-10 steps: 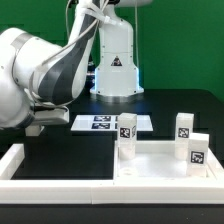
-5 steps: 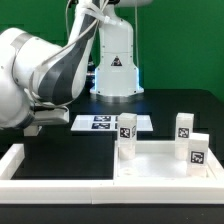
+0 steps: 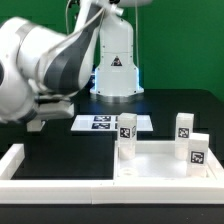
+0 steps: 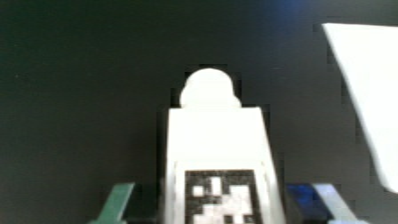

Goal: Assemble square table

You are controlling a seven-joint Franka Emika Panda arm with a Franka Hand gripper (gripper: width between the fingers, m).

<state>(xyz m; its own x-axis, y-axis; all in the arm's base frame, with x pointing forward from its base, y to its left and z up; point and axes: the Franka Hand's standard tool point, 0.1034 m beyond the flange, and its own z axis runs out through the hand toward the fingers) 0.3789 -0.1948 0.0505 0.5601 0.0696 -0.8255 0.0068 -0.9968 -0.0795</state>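
Observation:
The white square tabletop [image 3: 160,168] lies at the exterior view's lower right. Three short white tagged legs stand upright on it: one at the far-left corner [image 3: 126,136] and two on the right [image 3: 184,127] [image 3: 197,150]. In the wrist view a fourth white leg [image 4: 217,130], with a rounded tip and a black-and-white tag, is held a little above the black table. My gripper [image 4: 221,205] is closed on this leg. The green finger [image 4: 121,203] and the blue finger [image 4: 320,203] hold it from its sides. In the exterior view the gripper is hidden behind the arm at the left.
The marker board [image 3: 100,123] lies flat mid-table. A long low white wall [image 3: 40,182] frames the front and left. The robot base [image 3: 116,62] stands at the back. A flat white surface [image 4: 365,100] shows beside the leg in the wrist view.
The arm's big links have shifted a little at the exterior view's left and look blurred. The tabletop, its three legs and the marker board have not moved.

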